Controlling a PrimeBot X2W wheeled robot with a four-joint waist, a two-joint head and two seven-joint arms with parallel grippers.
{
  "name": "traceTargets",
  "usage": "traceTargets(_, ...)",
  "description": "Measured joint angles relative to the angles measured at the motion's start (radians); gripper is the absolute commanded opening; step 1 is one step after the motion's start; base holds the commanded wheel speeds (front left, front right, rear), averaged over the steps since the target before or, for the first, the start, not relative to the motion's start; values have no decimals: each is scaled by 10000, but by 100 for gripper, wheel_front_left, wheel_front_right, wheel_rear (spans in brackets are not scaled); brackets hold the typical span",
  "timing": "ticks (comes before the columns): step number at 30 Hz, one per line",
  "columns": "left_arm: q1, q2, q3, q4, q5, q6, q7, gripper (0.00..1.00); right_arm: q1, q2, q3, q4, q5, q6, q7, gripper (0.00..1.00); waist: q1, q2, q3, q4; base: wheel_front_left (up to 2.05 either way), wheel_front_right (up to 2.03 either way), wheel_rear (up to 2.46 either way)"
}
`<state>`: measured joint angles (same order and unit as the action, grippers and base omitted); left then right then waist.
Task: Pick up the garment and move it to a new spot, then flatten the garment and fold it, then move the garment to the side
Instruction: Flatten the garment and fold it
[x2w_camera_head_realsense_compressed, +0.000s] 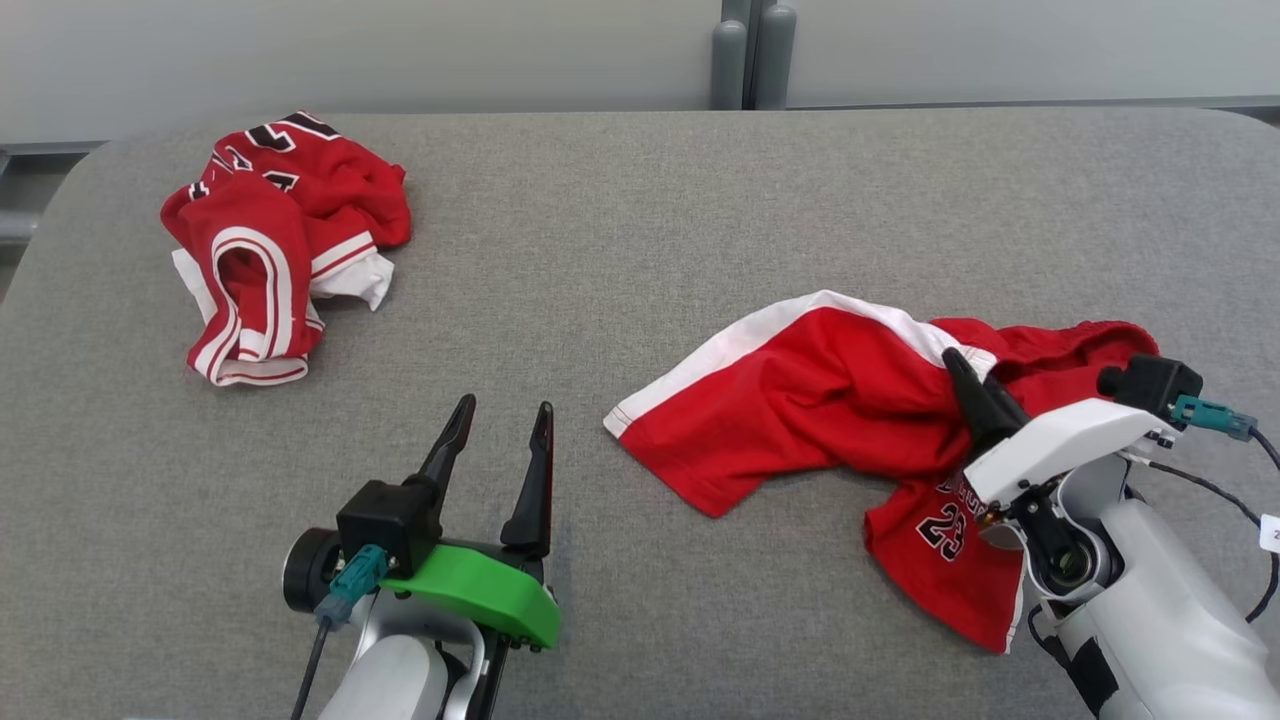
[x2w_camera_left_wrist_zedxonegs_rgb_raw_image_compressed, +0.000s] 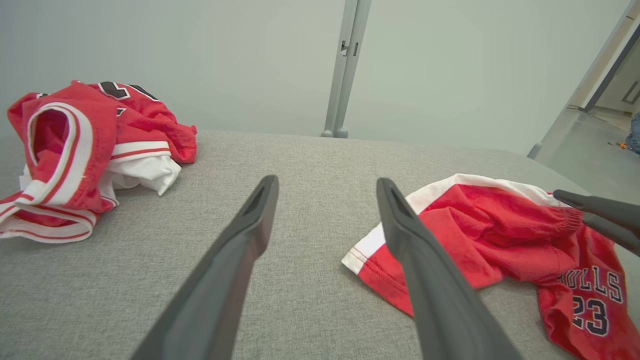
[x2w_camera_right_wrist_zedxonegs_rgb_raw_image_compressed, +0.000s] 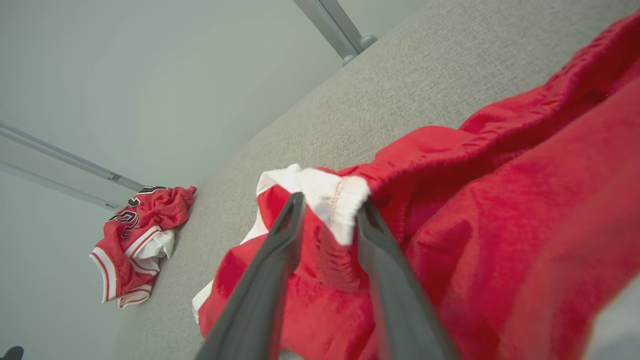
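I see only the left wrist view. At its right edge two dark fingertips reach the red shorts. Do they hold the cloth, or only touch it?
Observer: They do not hold it yet. In the right wrist view the right gripper is still closing on the shorts, around the white part of the waistband.
Operator: Thank you. Are the shorts lifted?
Observer: Not as far as the head view shows. They lie crumpled on the table, and the right arm hides part of the leg with the number.
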<state>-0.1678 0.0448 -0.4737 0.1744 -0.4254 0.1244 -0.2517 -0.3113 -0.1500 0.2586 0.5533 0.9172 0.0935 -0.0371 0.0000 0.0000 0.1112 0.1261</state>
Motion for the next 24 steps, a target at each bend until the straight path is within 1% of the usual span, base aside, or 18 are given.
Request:
traceTargets(2, 0, -2, 0, 0, 0, 0, 0, 100, -128, -27, 58, 52, -104, -2, 29, 37, 0, 0, 21, 14, 0, 0, 0)
traceTargets(3, 0, 0, 0, -4, 0, 0, 0, 100, -170, -61, 88, 75, -159, -6, 29, 33, 0, 0, 31, 21, 0, 0, 0)
traceTargets(4, 0, 0, 0, -6, 0, 0, 0, 100, -202, -96, 107, 105, -217, -35, 29, 21, 0, 0, 41, 27, 0, 0, 0)
traceTargets(6, 0, -2, 4, -17, 0, 0, 0, 100, -257, -146, 113, 150, -242, -46, 27, 2, 0, 0, 60, 38, 0, 0, 0)
traceTargets(7, 0, -2, 19, -25, 0, 0, 0, 100, -286, -167, 123, 151, -295, -44, 25, 0, 0, 0, 69, 42, 0, 0, 0)
traceTargets(11, 0, -4, 196, -35, 0, 0, 0, 100, -325, -249, 182, 113, -483, -36, -61, 0, 0, 0, 98, 24, 0, 0, 0)
traceTargets(16, 32, -2, 313, -56, -671, 2, 0, 100, -331, -399, 443, -424, -489, 115, -104, 0, 0, 0, 131, -176, 0, 0, 0)
traceTargets(18, 94, 0, 257, -21, -853, 2, 0, 100, -287, -579, 616, -633, -623, 134, -102, 0, 0, 0, 132, -275, 0, 0, 0)
traceTargets(19, 148, -2, 201, 6, -1022, 2, 0, 100, -240, -725, 740, -729, -746, 198, -102, 0, 0, 0, 132, -331, 0, 0, 0)
traceTargets(22, 368, 2, 165, 104, -1553, 2, 2, 100, 17, -1087, 986, -997, -951, 205, -82, 0, 0, 0, 131, -529, 0, 0, 0)
traceTargets(24, 438, 2, 119, 186, -1843, 0, 46, 100, 217, -1195, 1143, -1174, -1072, 207, -13, 0, 0, 0, 131, -684, 0, 0, 0)
